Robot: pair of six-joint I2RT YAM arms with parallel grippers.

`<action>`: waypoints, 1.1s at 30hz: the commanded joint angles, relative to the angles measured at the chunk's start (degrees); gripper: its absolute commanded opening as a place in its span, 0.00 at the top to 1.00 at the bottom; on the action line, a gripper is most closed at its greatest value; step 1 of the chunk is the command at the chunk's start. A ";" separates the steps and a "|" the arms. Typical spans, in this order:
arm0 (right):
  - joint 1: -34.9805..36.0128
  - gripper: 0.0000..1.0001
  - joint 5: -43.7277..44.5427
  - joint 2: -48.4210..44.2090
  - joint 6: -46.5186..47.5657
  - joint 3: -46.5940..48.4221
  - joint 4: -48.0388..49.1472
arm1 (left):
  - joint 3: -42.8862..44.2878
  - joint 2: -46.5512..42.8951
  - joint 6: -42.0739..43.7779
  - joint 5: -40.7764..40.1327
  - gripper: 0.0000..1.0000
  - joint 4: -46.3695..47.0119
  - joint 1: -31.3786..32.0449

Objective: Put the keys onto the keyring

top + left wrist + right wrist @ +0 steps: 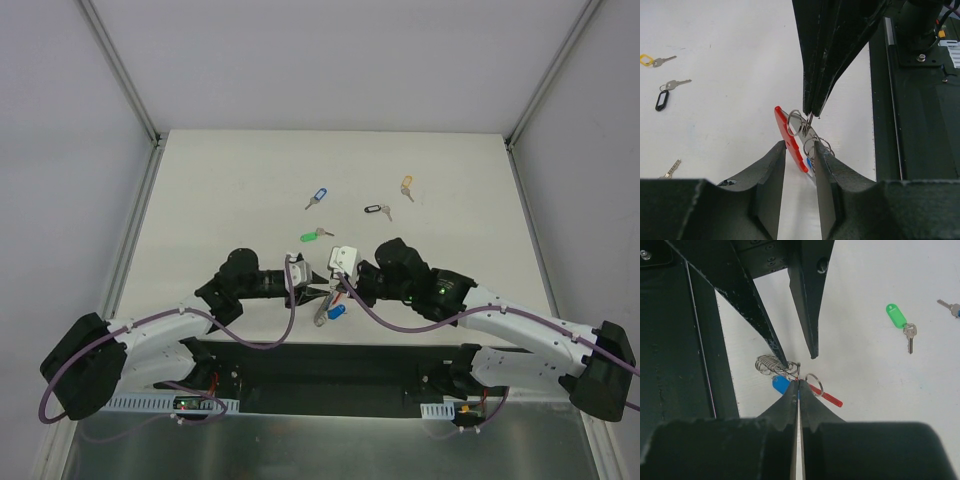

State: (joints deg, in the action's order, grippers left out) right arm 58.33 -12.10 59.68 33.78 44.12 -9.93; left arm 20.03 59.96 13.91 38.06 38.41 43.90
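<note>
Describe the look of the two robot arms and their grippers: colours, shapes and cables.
The left arm and right arm have white links and black joint housings. A purple cable runs along each. The left gripper and right gripper have matte black wedge-shaped fingers tapering to narrow tips. A green light glows on the right arm.

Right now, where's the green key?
Top view: the green key lies loose on the table between the far blue key and the left gripper, left of the black key.

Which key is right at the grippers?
The blue-tagged key beside the keyring, between left gripper and right gripper. The other blue key, green key, black key and yellow key lie loose farther out.
</note>
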 commanded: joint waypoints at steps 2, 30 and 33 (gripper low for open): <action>-0.23 0.99 -1.96 -0.18 -0.82 -0.26 3.61 | 2.82 1.64 -1.52 4.04 0.72 2.54 0.31; -0.32 0.99 -3.37 0.61 -1.44 -0.44 3.96 | 3.61 2.53 -4.51 5.97 0.87 4.92 0.31; -0.23 0.99 -3.37 0.79 -1.44 -0.44 4.04 | 3.61 2.61 -4.60 6.06 0.90 4.92 0.31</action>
State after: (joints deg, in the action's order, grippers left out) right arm 58.22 -13.52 60.18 33.15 43.31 -8.27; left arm 21.41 62.52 9.78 41.95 41.28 43.90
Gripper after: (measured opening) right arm 0.012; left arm 0.118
